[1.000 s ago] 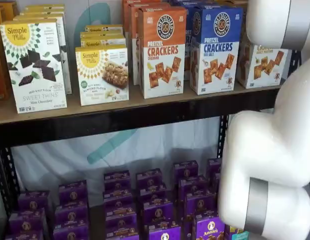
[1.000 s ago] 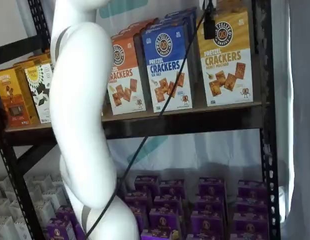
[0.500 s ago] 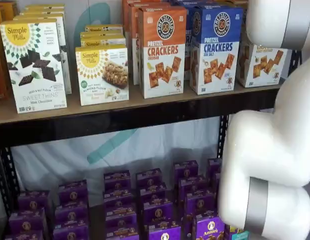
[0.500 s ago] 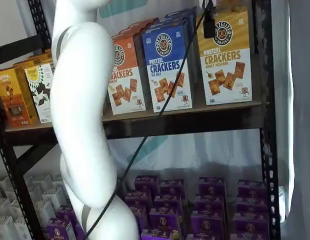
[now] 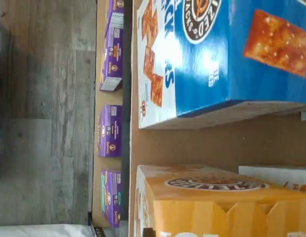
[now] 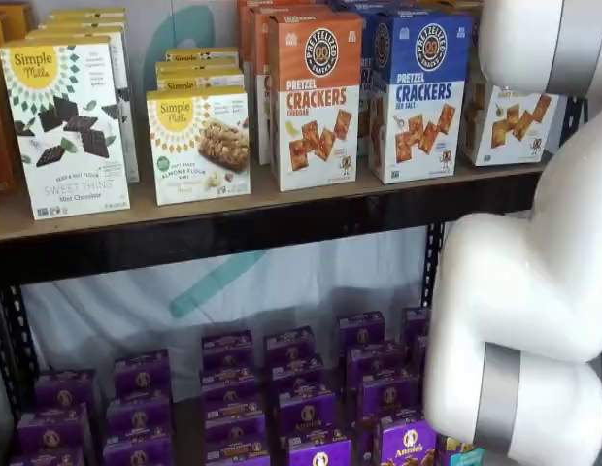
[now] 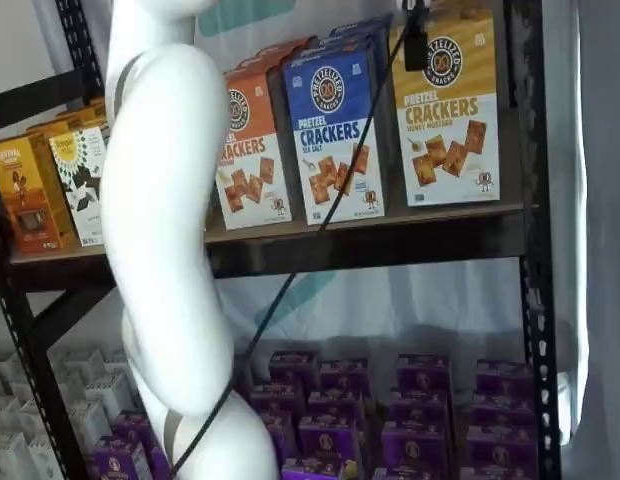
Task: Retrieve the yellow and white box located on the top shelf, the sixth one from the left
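Shelf view: yellow and white box [image 7: 448, 110] still on top shelf [image 7: 390, 228] for retrieval, gripper [image 7: 417, 45] apparently gripping it, closure unclear.

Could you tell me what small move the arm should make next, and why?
Probably draw the yellow and white box straight forward off the top shelf: the claw sits at its upper front, grip unclear, and the blue box stands close beside it.

Both shelf views face the top shelf [image 6: 282, 209] [image 7: 390, 225] frontally, one obliquely; the wrist view, turned sideways, looks close at its boxes.
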### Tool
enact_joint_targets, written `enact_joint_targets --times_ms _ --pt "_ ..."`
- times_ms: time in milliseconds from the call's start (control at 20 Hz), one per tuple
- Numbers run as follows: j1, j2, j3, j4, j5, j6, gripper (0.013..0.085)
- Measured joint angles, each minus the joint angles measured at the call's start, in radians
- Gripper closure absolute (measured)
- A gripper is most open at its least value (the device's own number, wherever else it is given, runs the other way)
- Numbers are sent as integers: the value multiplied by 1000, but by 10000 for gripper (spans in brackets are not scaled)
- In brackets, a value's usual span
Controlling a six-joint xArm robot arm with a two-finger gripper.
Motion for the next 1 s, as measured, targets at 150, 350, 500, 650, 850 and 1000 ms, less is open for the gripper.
enact_joint_targets --times_ms 150,350,500,650,850,1000 --pt "-6 -16 9 -1 3 -6 370" --pt "-23 -54 32 -7 27 -21 370" --pt "-43 -91 59 -9 46 -38 370" --pt "-60 -119 79 -12 66 -54 370" --pt "-80 -187 146 -25 76 -79 370" --pt "-77 -244 207 -41 82 -83 370"
